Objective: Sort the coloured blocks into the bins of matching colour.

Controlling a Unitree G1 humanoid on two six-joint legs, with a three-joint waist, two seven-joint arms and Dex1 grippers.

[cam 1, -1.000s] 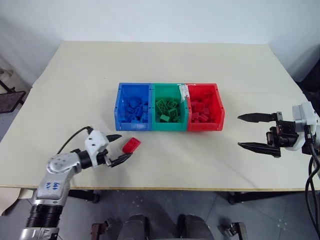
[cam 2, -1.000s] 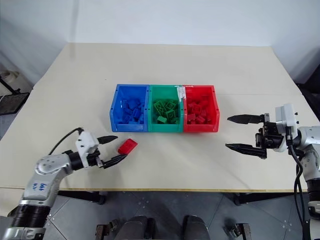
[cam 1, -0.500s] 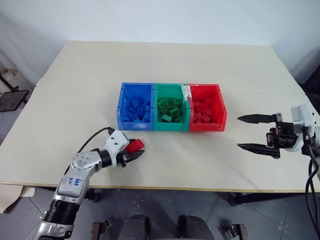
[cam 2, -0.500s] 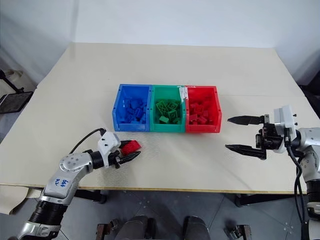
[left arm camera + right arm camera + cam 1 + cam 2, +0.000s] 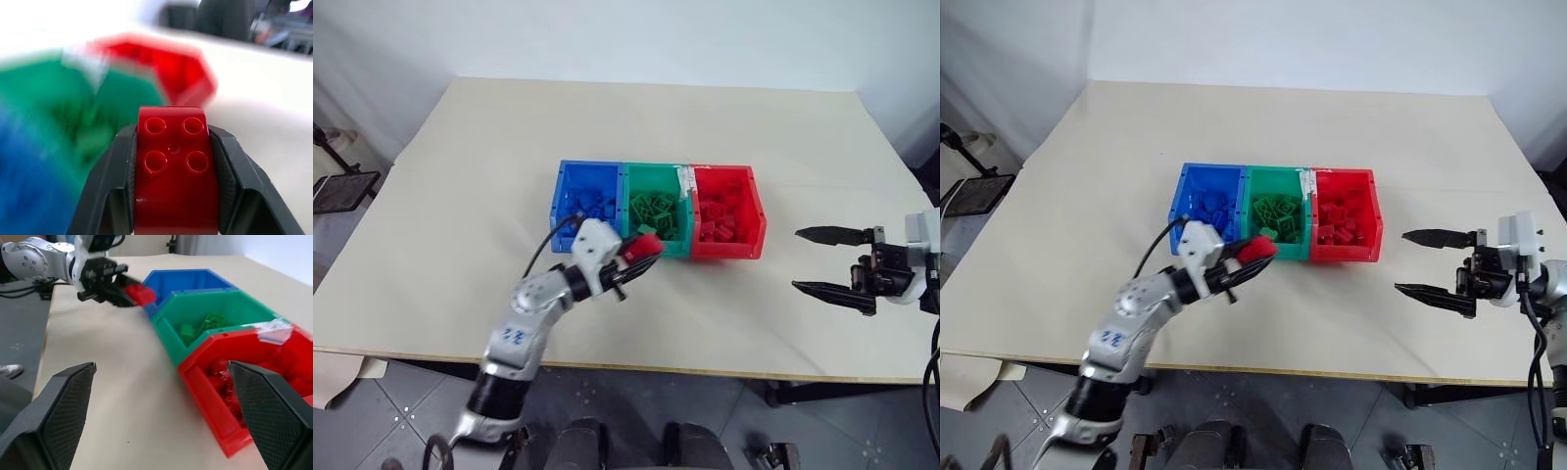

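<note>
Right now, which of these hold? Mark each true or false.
1. The left gripper is shut on a red block. True.
2. The right gripper is shut on a blue block. False: it is open and holds nothing.
3. The red bin stands at the robot's right end of the row. True.
4. The green bin is at the left end. False: it is in the middle, between the blue bin and the red bin.

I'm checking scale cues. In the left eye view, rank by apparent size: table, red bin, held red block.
1. Table
2. Red bin
3. Red block in the left pincer, raised nearer the camera, yet plainly smallest.
</note>
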